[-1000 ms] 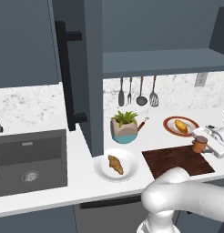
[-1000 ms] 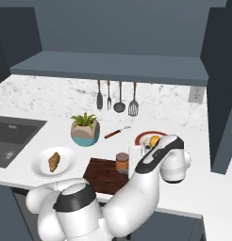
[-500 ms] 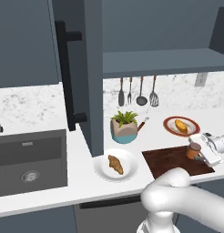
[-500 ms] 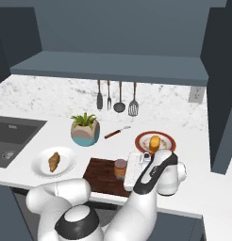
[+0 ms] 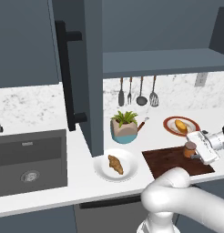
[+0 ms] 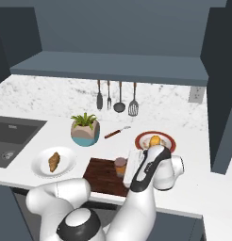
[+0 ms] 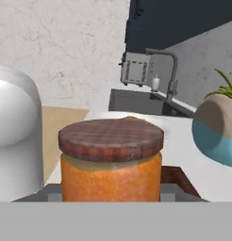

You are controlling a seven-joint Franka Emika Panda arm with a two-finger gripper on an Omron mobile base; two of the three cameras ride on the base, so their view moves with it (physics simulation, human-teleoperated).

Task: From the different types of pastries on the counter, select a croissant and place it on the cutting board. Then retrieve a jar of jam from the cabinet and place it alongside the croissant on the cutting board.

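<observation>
The jar of jam [image 7: 111, 162], orange with a darker checked lid, sits close in front of the hand camera. My gripper [image 5: 194, 152] is shut on the jar of jam [image 5: 190, 149], holding it at the right part of the dark cutting board [image 5: 170, 161], on or just above its surface. From the right base the jar [image 6: 120, 166] stands at the board [image 6: 103, 173] beside my gripper [image 6: 125, 168]. The croissant [image 5: 115, 164] lies on a round white plate [image 5: 103, 170] left of the board. The yellow-orange bun [image 5: 180, 125] rests on a red-rimmed plate behind it.
A teal-and-tan plant pot [image 5: 125, 129] stands behind the board on the white counter [image 5: 82, 182]. The cabinet door [image 5: 93, 68] hangs open with its black handle [image 5: 66, 77]. A dark sink [image 5: 27, 159] lies left. Utensils [image 6: 119, 96] hang on the wall.
My gripper has carried the jar down and to the left, from above the board's right end to low over the board. The croissant and bun have not moved.
</observation>
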